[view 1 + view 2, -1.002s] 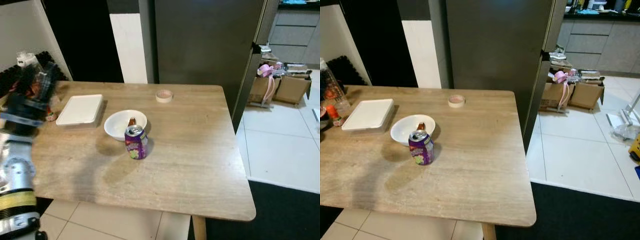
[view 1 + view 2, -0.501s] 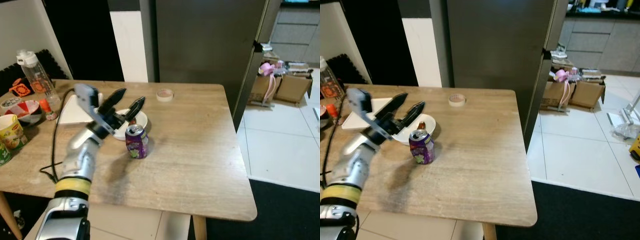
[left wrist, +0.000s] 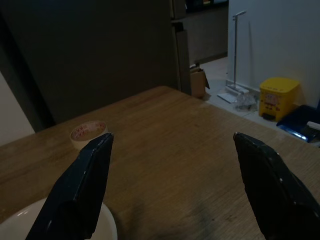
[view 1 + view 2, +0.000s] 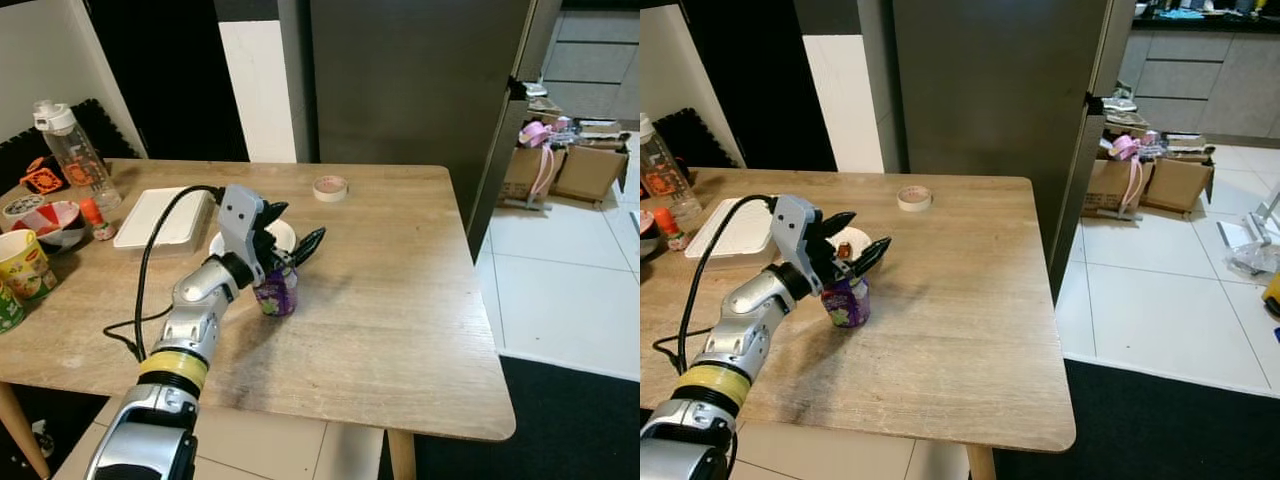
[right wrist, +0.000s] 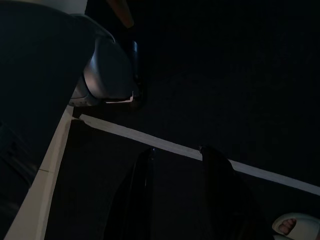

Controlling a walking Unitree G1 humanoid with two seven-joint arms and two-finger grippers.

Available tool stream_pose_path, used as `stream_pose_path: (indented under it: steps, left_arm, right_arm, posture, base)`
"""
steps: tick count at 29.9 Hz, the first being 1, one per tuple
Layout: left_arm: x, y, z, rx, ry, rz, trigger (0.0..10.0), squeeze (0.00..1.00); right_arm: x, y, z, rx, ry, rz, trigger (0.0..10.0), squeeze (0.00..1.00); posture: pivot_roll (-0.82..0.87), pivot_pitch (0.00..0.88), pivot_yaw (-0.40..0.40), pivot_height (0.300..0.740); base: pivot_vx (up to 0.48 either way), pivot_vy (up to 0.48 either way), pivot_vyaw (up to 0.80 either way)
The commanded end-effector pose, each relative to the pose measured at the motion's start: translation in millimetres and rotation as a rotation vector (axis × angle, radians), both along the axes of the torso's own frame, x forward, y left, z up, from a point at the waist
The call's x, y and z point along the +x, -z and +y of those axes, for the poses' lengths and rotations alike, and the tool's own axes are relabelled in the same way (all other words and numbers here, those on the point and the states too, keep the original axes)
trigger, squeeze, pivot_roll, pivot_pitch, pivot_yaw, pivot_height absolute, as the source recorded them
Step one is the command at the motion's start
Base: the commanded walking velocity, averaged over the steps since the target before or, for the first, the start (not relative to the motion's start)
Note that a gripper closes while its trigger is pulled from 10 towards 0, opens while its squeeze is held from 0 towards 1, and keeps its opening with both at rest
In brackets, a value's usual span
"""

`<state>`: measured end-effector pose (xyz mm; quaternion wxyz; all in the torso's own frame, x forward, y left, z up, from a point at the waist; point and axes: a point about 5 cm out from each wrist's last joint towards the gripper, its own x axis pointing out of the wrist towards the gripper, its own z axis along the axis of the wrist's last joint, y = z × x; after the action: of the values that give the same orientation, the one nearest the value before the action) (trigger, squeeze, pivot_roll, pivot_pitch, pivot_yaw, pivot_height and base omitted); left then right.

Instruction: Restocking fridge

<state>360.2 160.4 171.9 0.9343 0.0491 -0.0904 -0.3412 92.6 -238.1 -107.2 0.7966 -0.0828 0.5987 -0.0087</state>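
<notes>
Two black fingers of my left gripper (image 4: 288,237) stand wide apart above the purple can (image 4: 277,293), not touching it. Can upright on wooden table (image 4: 400,300), just beside white bowl (image 4: 282,236). Right gripper (image 5: 175,200): fingers slightly apart, in shade.

On your table (image 4: 400,330), the can (image 4: 276,293) stands just before the bowl (image 4: 284,236), with the lidded container (image 4: 160,217) left and the tape roll (image 4: 329,188) behind.

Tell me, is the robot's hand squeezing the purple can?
No, the left gripper hangs open above the purple can, its fingers spread wide apart.
</notes>
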Motion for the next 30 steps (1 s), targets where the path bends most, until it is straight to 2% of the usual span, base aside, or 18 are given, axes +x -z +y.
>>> stream_pose_path:
  steps: [1,7,15,27,30]
  left_arm:
    - [1.1,1,0.5,0.037,-0.002,0.002,10.0,0.0]
    - [2.0,11,7.1,0.09,-0.04,0.038,10.0,0.0]
    - [3.2,20,18.9,0.108,-0.113,0.081,10.0,0.0]
    - [3.2,27,21.7,0.092,-0.136,0.119,10.0,0.0]
    - [1.6,35,21.9,0.089,-0.14,0.152,10.0,0.0]
  right_arm:
    - [-2.2,1,2.7,0.011,0.016,-0.001,10.0,0.0]
    - [-2.0,1,1.9,0.009,0.016,-0.004,10.0,0.0]
    - [-1.4,1,1.5,0.008,0.015,-0.003,10.0,0.0]
    - [-1.6,1,1.0,0.005,0.015,-0.003,10.0,0.0]
    - [-1.5,0,0.4,0.003,0.014,-0.003,10.0,0.0]
  posture:
    - [-0.13,0.0,0.046,0.74]
    - [-0.13,0.0,0.046,0.74]
    - [-0.12,0.0,0.04,0.74]
    - [-0.12,0.0,0.04,0.74]
    - [-0.12,0.0,0.04,0.74]
  base:
    - [0.0,0.0,0.0]
    - [0.0,0.0,0.0]
    - [0.0,0.0,0.0]
    - [0.0,0.0,0.0]
    - [0.0,0.0,0.0]
